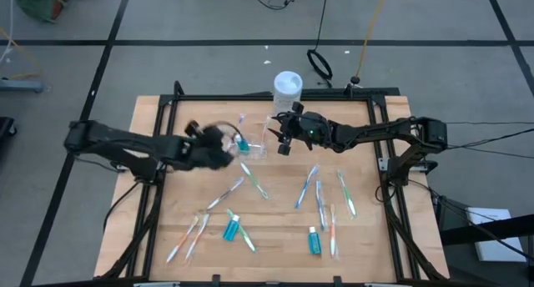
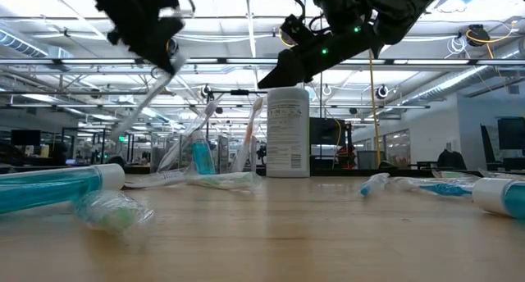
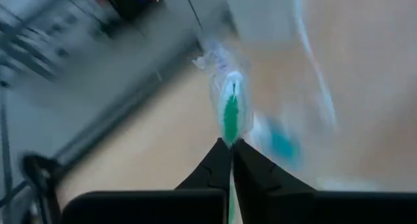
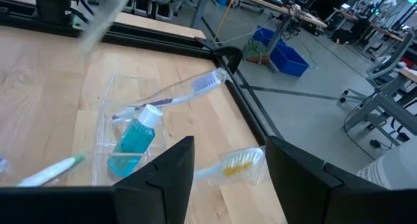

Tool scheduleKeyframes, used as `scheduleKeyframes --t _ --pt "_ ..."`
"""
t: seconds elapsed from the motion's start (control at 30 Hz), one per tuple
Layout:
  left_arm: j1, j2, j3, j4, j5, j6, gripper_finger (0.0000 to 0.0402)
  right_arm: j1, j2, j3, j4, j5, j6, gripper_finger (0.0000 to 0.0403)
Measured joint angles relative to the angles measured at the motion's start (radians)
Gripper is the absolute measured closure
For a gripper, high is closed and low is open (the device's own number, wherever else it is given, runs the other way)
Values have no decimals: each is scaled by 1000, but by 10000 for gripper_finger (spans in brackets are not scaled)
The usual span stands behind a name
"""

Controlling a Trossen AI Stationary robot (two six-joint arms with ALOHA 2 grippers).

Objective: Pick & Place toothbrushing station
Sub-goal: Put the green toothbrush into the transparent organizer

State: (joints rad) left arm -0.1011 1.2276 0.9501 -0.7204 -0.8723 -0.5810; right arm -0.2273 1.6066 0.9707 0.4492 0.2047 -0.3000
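Toothpaste tube (image 2: 57, 186) lies nearest on the bench (image 1: 275, 237), brushes scattered around. Left gripper (image 1: 219, 142) is clamped on a green toothbrush (image 3: 230, 116), raised just beside the clear cup (image 4: 114, 129). Right gripper (image 1: 282, 138) hangs with fingers spread, holding nothing, above the cup, which contains a tube and a brush.

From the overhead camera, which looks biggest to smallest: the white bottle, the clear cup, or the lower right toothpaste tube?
1. White bottle, though it stands upright, so its top and only part of its side show.
2. Clear cup, standing upright, looks close to it; unsure between them.
3. Toothpaste tube, clearly smallest.
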Motion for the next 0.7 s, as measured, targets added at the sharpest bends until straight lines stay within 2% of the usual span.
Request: scheduleKeyframes --t 0.07,0.23,0.4,0.53,0.7 --pt "26 -50 0 117 -59 55 394 0 0 0 1 0 0 222" --pt "113 -105 2 345 -10 205 388 0 0 0 14 0 -9 222" --pt "196 -64 -4 358 36 166 398 0 0 0 18 0 -12 222" --pt "236 7 -26 352 72 69 378 0 0 0 18 0 -11 222" --pt "267 83 -25 364 225 50 360 0 0 0 18 0 -11 222"
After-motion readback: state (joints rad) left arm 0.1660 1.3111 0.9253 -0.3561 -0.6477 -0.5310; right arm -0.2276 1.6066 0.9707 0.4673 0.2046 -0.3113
